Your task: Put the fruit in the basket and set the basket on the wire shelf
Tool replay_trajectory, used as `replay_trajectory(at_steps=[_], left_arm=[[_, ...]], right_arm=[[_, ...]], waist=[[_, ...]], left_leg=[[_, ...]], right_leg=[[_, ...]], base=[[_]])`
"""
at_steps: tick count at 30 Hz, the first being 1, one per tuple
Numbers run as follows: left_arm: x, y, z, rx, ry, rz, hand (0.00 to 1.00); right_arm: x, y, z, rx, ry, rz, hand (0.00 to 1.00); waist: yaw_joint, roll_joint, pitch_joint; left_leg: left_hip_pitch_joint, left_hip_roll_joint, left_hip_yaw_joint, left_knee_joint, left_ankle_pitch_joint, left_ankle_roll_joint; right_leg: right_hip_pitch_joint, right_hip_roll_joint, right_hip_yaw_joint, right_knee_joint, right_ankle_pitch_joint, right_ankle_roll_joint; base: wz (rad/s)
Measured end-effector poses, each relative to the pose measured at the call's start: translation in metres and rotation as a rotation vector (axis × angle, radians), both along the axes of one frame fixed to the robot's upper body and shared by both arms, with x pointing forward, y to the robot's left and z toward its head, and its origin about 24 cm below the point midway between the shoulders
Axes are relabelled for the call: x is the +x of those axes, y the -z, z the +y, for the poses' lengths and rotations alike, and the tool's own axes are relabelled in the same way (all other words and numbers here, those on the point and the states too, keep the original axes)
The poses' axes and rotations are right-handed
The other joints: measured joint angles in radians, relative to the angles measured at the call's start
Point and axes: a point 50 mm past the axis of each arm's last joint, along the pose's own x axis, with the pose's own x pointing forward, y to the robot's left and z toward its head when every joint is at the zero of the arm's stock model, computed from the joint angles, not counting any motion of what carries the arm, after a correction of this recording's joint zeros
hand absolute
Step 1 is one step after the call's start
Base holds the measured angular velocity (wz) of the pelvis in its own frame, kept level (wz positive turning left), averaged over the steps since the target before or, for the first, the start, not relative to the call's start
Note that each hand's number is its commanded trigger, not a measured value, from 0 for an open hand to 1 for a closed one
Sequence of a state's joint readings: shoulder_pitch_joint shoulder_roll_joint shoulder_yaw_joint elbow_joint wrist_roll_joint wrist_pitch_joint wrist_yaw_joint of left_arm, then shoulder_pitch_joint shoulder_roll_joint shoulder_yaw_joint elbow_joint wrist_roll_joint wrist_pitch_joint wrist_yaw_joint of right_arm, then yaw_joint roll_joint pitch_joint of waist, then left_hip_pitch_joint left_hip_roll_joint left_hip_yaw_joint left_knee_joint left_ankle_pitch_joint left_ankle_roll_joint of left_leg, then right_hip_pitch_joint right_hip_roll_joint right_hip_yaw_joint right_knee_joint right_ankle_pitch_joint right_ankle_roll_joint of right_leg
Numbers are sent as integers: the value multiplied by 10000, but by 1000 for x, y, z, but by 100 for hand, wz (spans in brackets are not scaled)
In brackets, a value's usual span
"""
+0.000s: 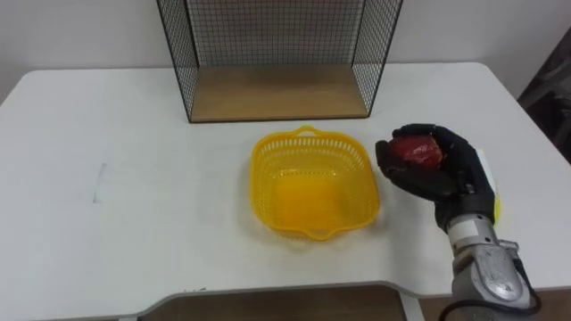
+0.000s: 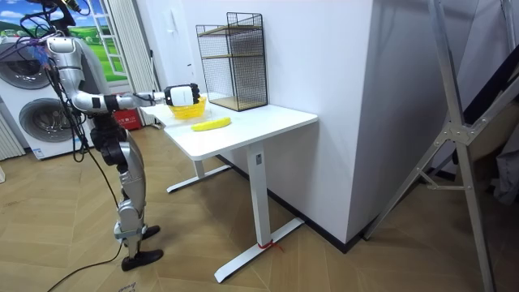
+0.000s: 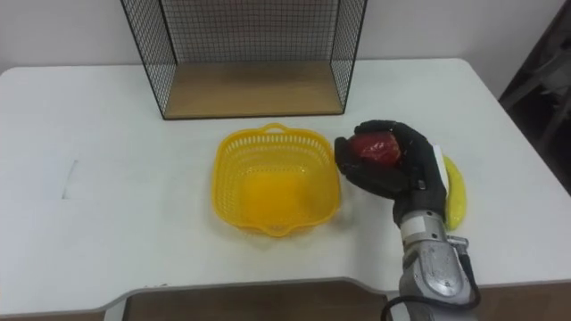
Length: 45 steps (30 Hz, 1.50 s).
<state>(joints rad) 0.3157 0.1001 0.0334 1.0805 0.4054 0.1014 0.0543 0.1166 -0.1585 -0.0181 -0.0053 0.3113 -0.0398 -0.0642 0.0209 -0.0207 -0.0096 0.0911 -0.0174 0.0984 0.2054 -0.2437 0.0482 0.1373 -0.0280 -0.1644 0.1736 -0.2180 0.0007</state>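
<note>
R hand point(image 1: 439, 171) curled round red fruit point(image 1: 417, 150), just right of empty yellow basket point(image 1: 308, 198). Fruit looks firm, smooth, maybe slippery. Basket prob light, stiff plastic; take by rim.

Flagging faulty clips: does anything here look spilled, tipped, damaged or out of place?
Nothing stands out. The basket sits upright and empty, the right hand holds a red fruit beside it, and a banana lies on the table.

no legible text, labels or numbers; none on basket point(image 1: 264, 183), wire shelf point(image 1: 277, 94), table point(image 1: 134, 134)
</note>
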Motion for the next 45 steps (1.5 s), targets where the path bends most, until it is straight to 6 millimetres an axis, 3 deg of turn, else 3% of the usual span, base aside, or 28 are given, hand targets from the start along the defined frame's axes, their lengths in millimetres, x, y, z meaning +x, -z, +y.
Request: replay_trajectory(at_steps=[8,19,22,45], left_arm=[[7,2,-6,-121,505,-44,0],[16,2,-1,-288,607,-70,0],[18,2,-1,-430,645,-58,0],[18,1,1,-605,944,111,0]], right_arm=[[2,-7,14,-849,-657,-281,100],[9,-31,31,-3100,-1584,-1318,100],[9,-29,39,-3421,-1971,-1296,0],[8,-31,44,-3888,-2389,-1379,0]], waist=[[121,-12,9],[142,-61,112],[145,-84,108],[137,-113,66]], left_leg=[[-177,18,32,65,22,-19],[-169,26,33,-5,24,-20],[-178,23,38,-4,24,-20],[-218,24,79,31,23,-20]], right_leg=[[-139,13,4,-26,20,-19],[-151,21,-6,-53,20,-19],[-151,17,-6,-51,23,-14],[-121,17,-12,-48,23,-13]], base=[[-1],[0],[0],[0]])
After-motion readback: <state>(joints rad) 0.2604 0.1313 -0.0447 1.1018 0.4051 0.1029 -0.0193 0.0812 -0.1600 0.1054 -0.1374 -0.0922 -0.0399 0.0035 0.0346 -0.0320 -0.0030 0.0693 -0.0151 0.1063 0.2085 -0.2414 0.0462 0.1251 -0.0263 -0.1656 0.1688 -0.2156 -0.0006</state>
